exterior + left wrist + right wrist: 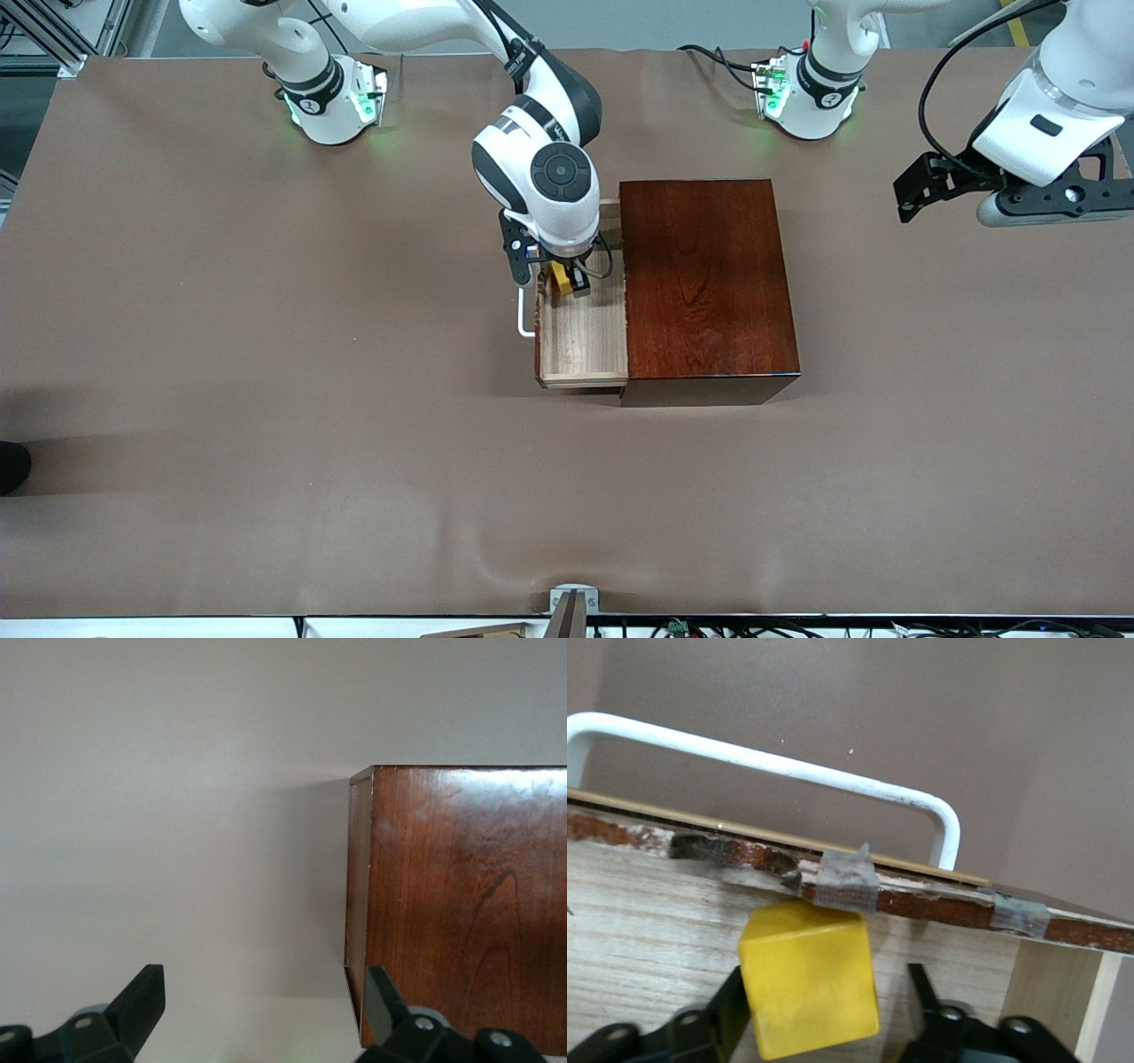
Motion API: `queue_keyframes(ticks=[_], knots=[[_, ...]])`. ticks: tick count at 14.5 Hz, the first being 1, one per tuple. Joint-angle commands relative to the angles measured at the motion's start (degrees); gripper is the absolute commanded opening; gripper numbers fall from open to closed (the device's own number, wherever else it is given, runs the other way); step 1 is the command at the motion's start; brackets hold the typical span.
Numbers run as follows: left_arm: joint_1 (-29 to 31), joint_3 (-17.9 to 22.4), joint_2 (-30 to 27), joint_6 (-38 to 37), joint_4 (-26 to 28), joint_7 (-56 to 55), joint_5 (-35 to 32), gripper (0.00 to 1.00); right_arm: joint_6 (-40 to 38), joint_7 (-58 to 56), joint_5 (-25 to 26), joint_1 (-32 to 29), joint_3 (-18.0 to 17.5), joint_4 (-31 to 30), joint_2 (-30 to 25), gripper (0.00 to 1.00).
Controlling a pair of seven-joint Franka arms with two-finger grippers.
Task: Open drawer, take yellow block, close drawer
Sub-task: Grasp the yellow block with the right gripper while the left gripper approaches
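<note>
Risk is the yellow block (808,979) slipping or snagging on the drawer (580,341) front wall when lifted, as right claw (567,276) is reaching straight down into the open drawer, fingers around the block with a visible gap on one side, not yet clamping, while left claw (257,1014) is waiting open over the counter (266,354) beside the wooden box (704,279).

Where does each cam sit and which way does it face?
Front: high across the table, facing both arm bases; drawer pulled out of the wooden box.
Left wrist: on the waiting left arm beside the table's end; left gripper open, looking at the box.
Right wrist: in the drawer; right gripper around the yellow block, white handle above.
Shared: all show the box or drawer.
</note>
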State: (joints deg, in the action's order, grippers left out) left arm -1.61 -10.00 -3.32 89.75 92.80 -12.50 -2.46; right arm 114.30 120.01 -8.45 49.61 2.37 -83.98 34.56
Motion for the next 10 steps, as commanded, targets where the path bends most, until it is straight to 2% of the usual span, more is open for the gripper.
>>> queue_keyframes(ticks=[1, 3, 10], knots=[[-0.1, -0.3, 1.4, -0.5, -2.1, 0.1, 0.3, 1.0, 0.2, 3.2, 1.2, 0.3, 0.6, 0.2, -0.5, 0.09], [-0.9, -0.3, 1.8, -0.5, -2.2, 0.2, 0.2, 1.0, 0.0, 3.3, 1.2, 0.2, 0.6, 0.5, -0.5, 0.0], [-2.9, -1.2, 3.4, -0.5, -3.4, 0.2, 0.8, 1.0, -1.1, 3.2, 0.7, -0.7, 0.7, 3.6, -1.0, 0.0]])
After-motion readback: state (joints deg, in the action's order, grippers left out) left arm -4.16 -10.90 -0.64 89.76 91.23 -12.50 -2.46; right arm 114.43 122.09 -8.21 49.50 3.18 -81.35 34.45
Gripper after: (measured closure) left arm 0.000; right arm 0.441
